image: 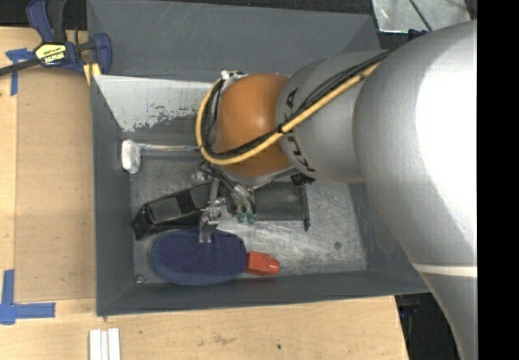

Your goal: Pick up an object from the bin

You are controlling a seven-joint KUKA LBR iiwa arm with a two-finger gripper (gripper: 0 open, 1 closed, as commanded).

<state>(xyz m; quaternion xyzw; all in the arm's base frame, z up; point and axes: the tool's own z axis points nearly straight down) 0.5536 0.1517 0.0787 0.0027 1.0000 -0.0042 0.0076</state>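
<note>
My fingers (208,225) hang just over the upper edge of a blue oval cushion (195,259) that lies along the front wall of the bin (113,253), with a black case (166,212) just beside it. I cannot tell whether they are clenched or released. The cushion looks light, soft and cloth-covered, so I judge it will squash rather than slip, and a pinch across its narrow width near the middle should hold. The orange tip (263,264) at the end nearer my arm looks harder and smaller, a poorer place to grip.
</note>
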